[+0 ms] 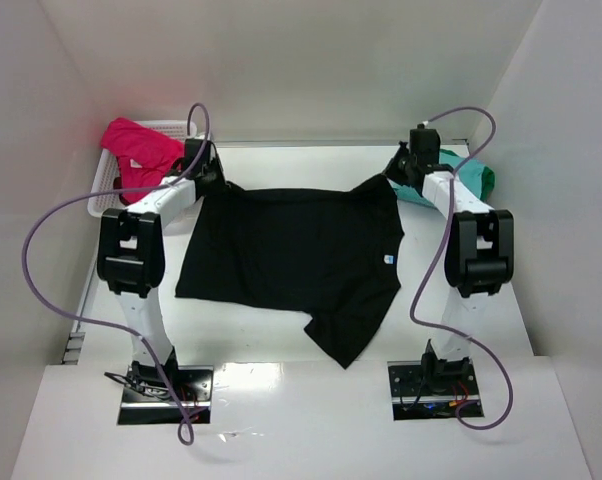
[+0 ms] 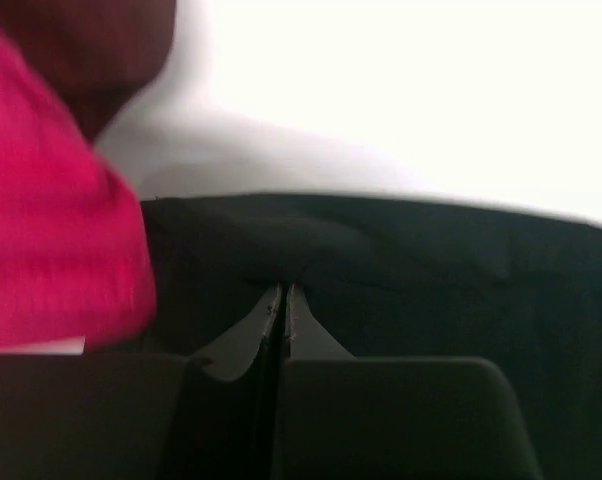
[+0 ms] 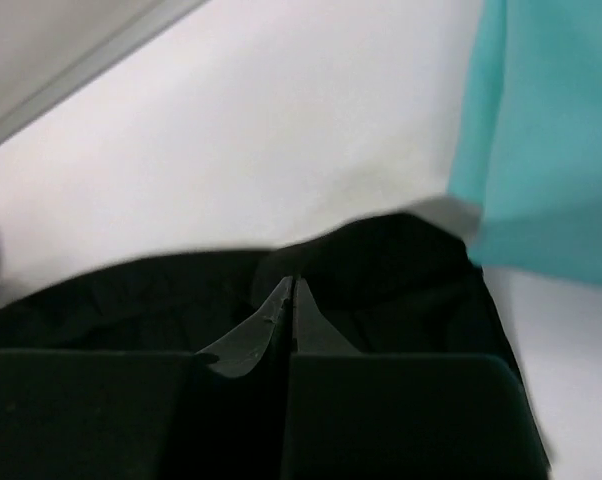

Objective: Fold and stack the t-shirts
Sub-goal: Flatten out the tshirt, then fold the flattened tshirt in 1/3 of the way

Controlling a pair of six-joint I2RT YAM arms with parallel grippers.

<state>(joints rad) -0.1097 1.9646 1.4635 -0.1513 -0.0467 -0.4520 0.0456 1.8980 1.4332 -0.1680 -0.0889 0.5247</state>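
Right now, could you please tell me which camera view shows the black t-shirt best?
The top external view: it shows the whole black t-shirt spread out, full outline included. The wrist views each show only a close strip of its far edge, pinched in the left gripper and the right gripper.

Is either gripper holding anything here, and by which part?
Both hold the black t-shirt: the left gripper is shut on its far left corner, and the right gripper on its far right corner, beside the teal t-shirt.
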